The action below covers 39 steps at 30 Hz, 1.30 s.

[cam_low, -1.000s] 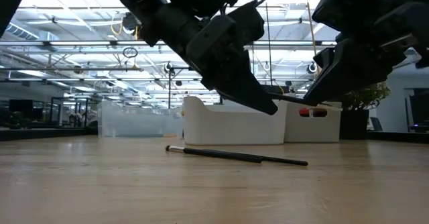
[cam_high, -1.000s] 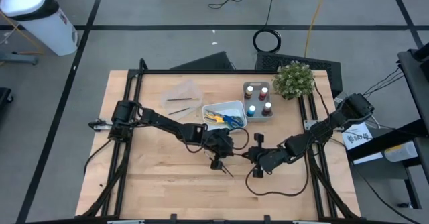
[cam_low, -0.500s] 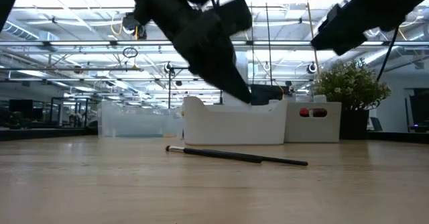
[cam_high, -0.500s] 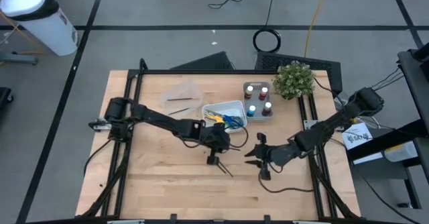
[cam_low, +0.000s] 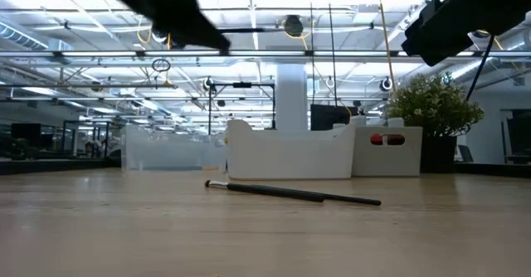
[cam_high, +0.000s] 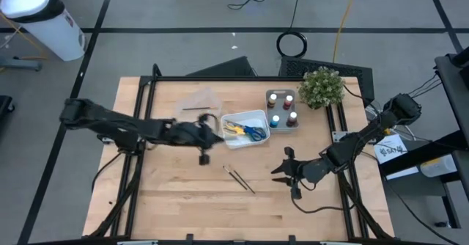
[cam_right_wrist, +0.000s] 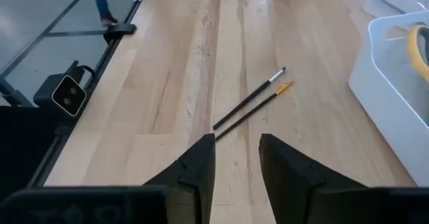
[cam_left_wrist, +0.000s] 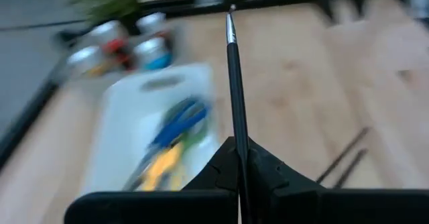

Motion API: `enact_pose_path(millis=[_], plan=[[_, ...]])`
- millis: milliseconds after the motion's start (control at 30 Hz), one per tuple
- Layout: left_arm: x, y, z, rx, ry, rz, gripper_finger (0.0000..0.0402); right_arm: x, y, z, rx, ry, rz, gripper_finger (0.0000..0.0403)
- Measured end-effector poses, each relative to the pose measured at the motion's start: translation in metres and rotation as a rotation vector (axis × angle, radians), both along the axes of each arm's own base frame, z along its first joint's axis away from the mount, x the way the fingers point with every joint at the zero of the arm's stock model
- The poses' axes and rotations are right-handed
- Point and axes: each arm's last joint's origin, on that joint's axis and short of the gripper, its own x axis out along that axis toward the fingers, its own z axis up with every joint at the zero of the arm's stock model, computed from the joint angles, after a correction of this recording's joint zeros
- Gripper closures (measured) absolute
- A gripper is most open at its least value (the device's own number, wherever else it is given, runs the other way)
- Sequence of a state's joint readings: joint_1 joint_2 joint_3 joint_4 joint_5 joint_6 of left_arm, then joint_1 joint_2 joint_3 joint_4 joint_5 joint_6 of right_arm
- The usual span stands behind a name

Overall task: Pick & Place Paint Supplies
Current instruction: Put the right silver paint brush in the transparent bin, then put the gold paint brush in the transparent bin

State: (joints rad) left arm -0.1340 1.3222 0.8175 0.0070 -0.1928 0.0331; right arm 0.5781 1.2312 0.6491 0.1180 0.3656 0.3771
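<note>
Brush [cam_left_wrist: 234, 83] pinched in shut left gripper [cam_high: 203, 136], carried at table's 10 o'clock, prob. toward clear tray [cam_high: 199, 105]. Low view: two brushes [cam_low: 292, 193] lying flat, overlapping. L wrist: brush upright between jaws. R wrist: right gripper [cam_right_wrist: 236, 158] part open, empty, aimed at two brushes [cam_right_wrist: 249, 103] at centre.

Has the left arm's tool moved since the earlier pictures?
Yes. The left tool, shut on a thin dark brush, moved from in front of the white rectangular scissors tray to its left side.

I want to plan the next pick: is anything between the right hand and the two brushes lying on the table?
Nothing visible: only bare table lies between the open right hand and the two brushes.
</note>
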Motion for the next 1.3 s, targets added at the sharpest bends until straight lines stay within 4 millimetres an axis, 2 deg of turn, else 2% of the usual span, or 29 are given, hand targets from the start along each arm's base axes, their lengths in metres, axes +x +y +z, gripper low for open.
enact_pose_path(millis=[100,233,400,600,767,1000,1133,1300], plan=[[-0.031,0.016,-0.003,-0.018,-0.058,0.177,0.0397,0.000,0.000,0.000,-0.004,-0.006,0.002,0.0300],[-0.062,0.038,-0.021,-0.073,-0.088,0.419,0.0397,0.003,-0.001,0.003,-0.018,-0.038,0.010,0.0302],[-0.078,0.059,-0.048,-0.148,-0.083,0.570,0.0397,0.006,-0.004,0.006,-0.024,-0.073,0.001,0.0305],[-0.084,0.080,-0.067,-0.259,-0.050,0.737,0.0396,0.008,-0.007,0.007,-0.018,-0.084,-0.009,0.0305],[-0.085,0.087,-0.071,-0.373,-0.039,0.748,0.0373,0.008,-0.007,0.007,-0.023,-0.084,-0.005,0.0306],[-0.087,0.092,-0.072,-0.427,-0.041,0.796,0.0351,0.008,-0.007,0.007,-0.021,-0.084,-0.005,0.0305],[-0.090,0.094,-0.075,-0.417,-0.003,0.820,0.0320,0.008,-0.007,0.007,-0.021,-0.083,-0.005,0.0303],[-0.092,0.096,-0.077,-0.404,0.011,0.847,0.0258,0.008,-0.006,0.007,-0.019,-0.086,-0.005,0.0303]])
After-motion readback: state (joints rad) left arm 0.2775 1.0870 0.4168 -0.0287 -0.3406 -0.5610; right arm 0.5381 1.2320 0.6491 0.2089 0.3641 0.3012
